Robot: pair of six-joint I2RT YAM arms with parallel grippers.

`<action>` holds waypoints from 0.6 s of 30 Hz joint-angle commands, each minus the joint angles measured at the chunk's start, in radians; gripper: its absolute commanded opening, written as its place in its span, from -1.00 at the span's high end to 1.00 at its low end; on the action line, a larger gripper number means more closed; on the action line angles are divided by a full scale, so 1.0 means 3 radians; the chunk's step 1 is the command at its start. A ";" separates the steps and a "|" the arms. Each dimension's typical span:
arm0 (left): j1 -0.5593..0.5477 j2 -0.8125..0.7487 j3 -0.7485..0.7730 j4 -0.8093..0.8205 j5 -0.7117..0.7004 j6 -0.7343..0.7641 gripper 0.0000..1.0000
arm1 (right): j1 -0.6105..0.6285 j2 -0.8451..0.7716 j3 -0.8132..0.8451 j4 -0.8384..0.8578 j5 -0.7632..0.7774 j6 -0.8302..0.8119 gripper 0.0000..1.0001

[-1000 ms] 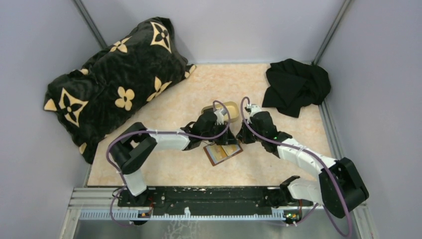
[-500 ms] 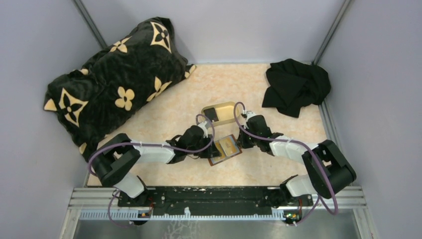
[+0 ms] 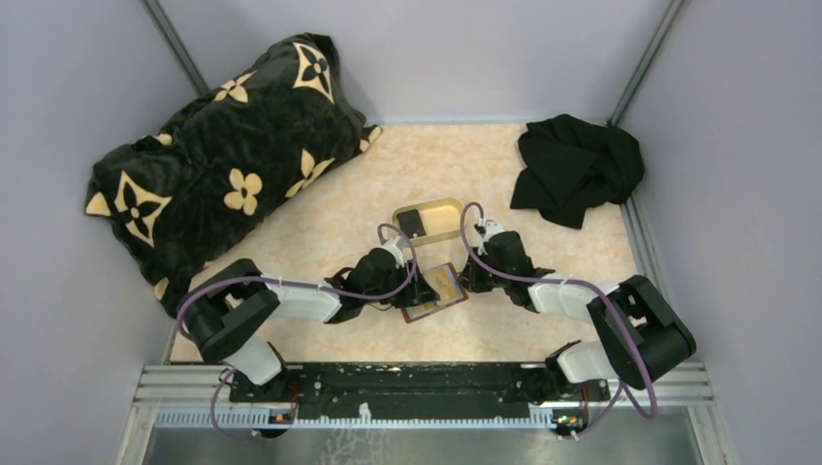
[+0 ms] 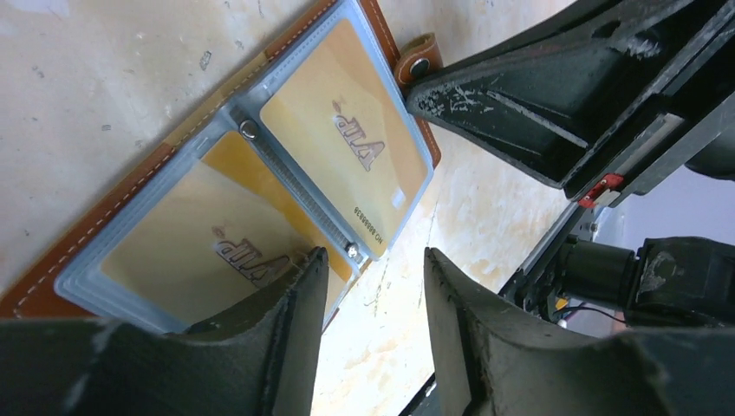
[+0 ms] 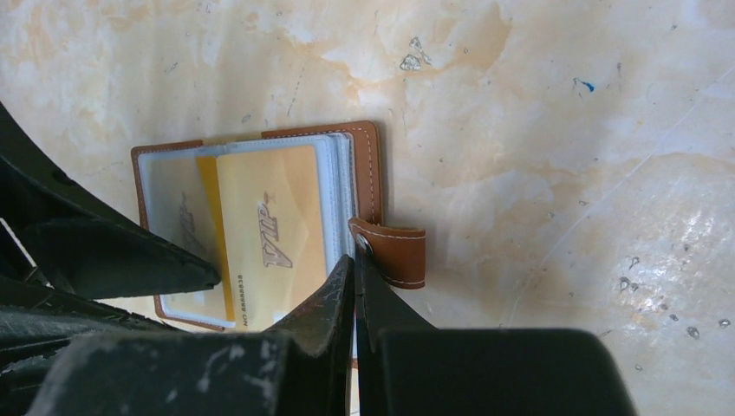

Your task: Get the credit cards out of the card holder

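Note:
The card holder (image 3: 438, 290) lies open on the table, brown outside with clear pale sleeves inside. Two orange-tan credit cards marked VIP sit in its sleeves (image 4: 347, 130) (image 4: 186, 251); they also show in the right wrist view (image 5: 269, 225). My left gripper (image 4: 373, 256) is open and low over the holder's near edge, one finger (image 4: 286, 321) above a card and the other above bare table. My right gripper (image 5: 355, 256) is shut, with its tips at the holder's edge beside the brown strap tab (image 5: 394, 251). A dark card (image 3: 411, 223) lies in the tan tray (image 3: 452, 209).
A black pillow with tan flowers (image 3: 223, 155) fills the far left. A black cloth (image 3: 577, 165) lies at the far right corner. Grey walls close the table in on three sides. The tray stands just behind the holder.
Both grippers came down and nearer at the card holder. The holder has shifted slightly to the left.

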 commanded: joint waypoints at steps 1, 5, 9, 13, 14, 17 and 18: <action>-0.0008 0.0119 -0.0133 0.0186 -0.0186 -0.0129 -0.09 | -0.0007 -0.0049 -0.0163 -0.0178 -0.0078 0.0042 1.00; -0.0005 0.0202 -0.0115 0.0196 -0.0202 -0.0163 -0.10 | -0.0007 -0.0134 -0.0218 -0.0187 -0.0116 0.0070 1.00; -0.0008 0.0245 -0.0190 0.0361 -0.0233 -0.0195 -0.10 | -0.0007 -0.0229 -0.0285 -0.0214 -0.0136 0.0082 1.00; -0.0010 0.0264 -0.0315 0.0638 -0.0256 -0.0252 -0.09 | -0.0007 -0.0204 -0.0318 -0.0148 -0.0184 0.0108 1.00; -0.0006 0.0257 -0.0340 0.0691 -0.0259 -0.0253 -0.09 | -0.0007 -0.0188 -0.0324 -0.0132 -0.0191 0.0114 1.00; -0.0005 0.0227 -0.0403 0.0812 -0.0295 -0.0261 -0.05 | -0.0007 -0.0152 -0.0333 -0.0091 -0.0219 0.0126 1.00; -0.0005 0.0211 -0.0416 0.0837 -0.0310 -0.0262 -0.03 | -0.0007 -0.0145 -0.0336 -0.0080 -0.0231 0.0129 1.00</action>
